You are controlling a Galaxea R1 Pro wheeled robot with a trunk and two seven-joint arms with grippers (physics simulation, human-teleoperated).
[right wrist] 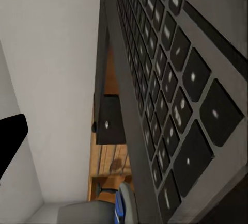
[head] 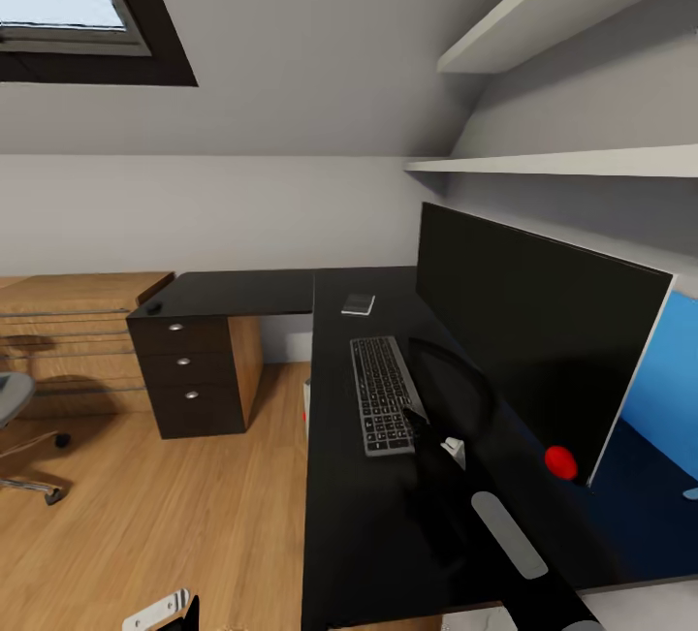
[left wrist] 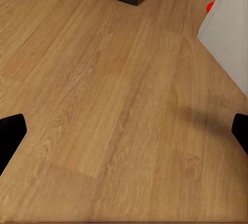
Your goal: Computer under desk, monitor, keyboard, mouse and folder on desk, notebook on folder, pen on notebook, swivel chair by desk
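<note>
The grey keyboard (head: 383,396) lies flat on the black desk (head: 359,534), just in front of the wide black monitor (head: 528,335). My right gripper (head: 427,423) is at the keyboard's near right corner. In the right wrist view the keys (right wrist: 175,95) sit very close; one finger (right wrist: 11,140) stands far out and the other is hidden, so the jaws look open. A small pale grey item, seemingly the notebook (head: 358,303), rests farther back. The grey computer (left wrist: 230,28) stands on the floor by the desk. My left gripper (left wrist: 124,131) hangs open over bare floor. The swivel chair (head: 15,413) stands far left, with something blue (right wrist: 123,203) on its seat.
The black three-drawer unit (head: 189,379) carries the desk's left wing. A low light-wood cabinet (head: 78,340) lines the back wall. White shelves (head: 572,161) hang over the monitor and a blue panel (head: 669,369) stands behind it. Wooden floor (head: 174,515) lies between chair and desk.
</note>
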